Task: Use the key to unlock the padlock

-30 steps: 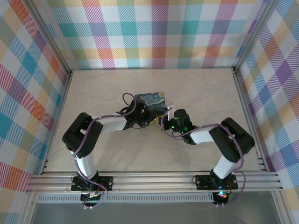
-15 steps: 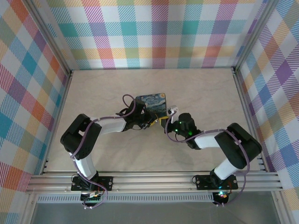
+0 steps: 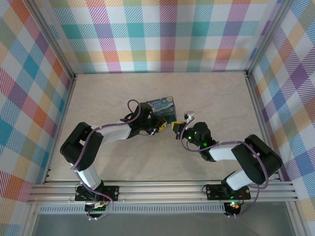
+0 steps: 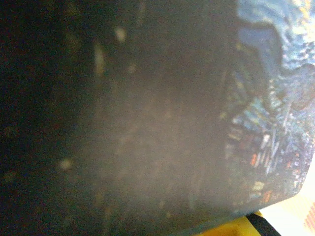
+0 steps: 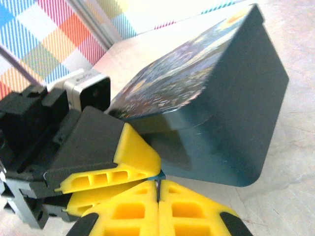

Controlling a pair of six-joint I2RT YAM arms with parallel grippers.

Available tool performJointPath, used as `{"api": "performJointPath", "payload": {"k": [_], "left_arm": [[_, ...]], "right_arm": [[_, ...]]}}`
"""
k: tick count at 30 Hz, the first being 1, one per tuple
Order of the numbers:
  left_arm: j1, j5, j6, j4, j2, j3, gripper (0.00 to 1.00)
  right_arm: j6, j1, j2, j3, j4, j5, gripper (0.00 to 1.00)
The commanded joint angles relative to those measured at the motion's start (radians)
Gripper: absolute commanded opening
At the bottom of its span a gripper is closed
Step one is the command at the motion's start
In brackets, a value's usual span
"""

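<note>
Right tool (image 5: 158, 189) clenched, tips just beside left tool (image 5: 150, 176) under painted box (image 5: 221, 98); left tool's grip unclear.

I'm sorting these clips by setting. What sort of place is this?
Probably a robot test cell, not a home: pastel plaid walls, silvery aluminium frame rails and a pale marbled tabletop.

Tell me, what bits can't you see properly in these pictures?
- Padlock: right wrist view, maybe just a blue sliver behind the yellow fingers.
- Key: too tiny; the shut right gripper would hide it.
- Left wrist view: box too close, mostly dark blur.
- Top view: left gripper hides the box's near side.
</note>
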Motion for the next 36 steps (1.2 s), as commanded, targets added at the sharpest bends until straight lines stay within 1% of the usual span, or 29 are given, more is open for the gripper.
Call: {"api": "performJointPath", "payload": {"k": [1, 4, 7, 19, 36], "left_arm": [[-0.020, 0.001, -0.136, 0.100, -0.039, -0.029, 0.06], [-0.021, -0.023, -0.198, 0.149, -0.047, -0.057, 0.06], [-0.022, -0.050, -0.223, 0.158, -0.060, -0.070, 0.05], [-0.024, -0.053, -0.223, 0.142, -0.073, -0.065, 0.05], [-0.024, -0.053, -0.220, 0.137, -0.076, -0.065, 0.05]], "right_arm": [[0.095, 0.011, -0.005, -0.008, 0.089, 0.066, 0.00], [0.104, 0.027, -0.007, -0.001, 0.074, 0.114, 0.00], [0.104, 0.037, 0.003, -0.001, 0.057, 0.147, 0.00], [0.127, 0.063, 0.105, 0.019, 0.147, 0.116, 0.00], [0.138, 0.072, 0.135, 0.042, 0.182, 0.119, 0.00]]}}
